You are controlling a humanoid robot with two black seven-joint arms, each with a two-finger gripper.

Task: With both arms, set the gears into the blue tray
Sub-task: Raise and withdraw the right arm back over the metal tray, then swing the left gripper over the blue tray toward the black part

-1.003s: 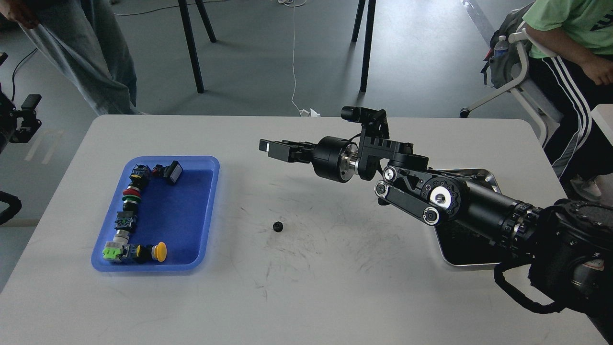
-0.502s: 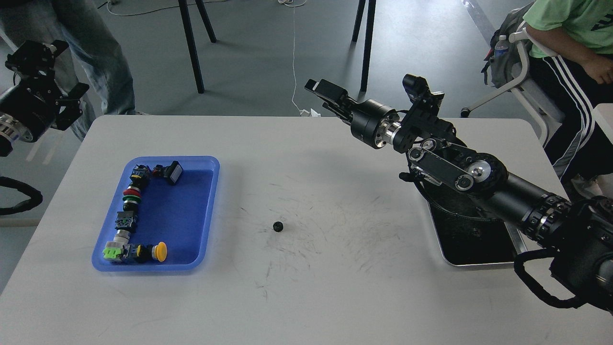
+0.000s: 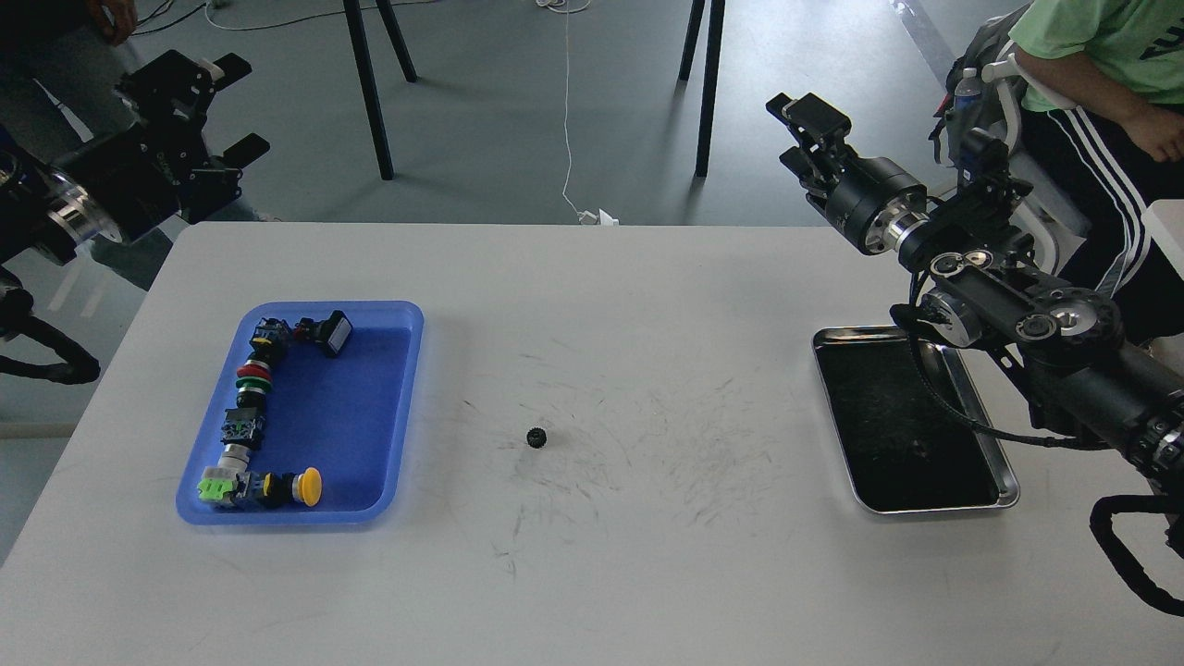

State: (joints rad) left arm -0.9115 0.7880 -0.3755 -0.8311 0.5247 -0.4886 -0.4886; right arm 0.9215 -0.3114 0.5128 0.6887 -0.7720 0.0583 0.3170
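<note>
Gear (image 3: 536,437) far below both grippers

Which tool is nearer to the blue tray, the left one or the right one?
The left tool. It is raised just beyond the table's far-left corner, behind the blue tray. The right tool is raised past the far-right side of the table, far across from the tray.

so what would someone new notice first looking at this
Probably the blue tray at the table's left, with colourful push-button switches lined along its left and far sides. Next, one tiny black gear lying alone mid-table. Both grippers, left and right, are raised beyond the table's far edge.
</note>
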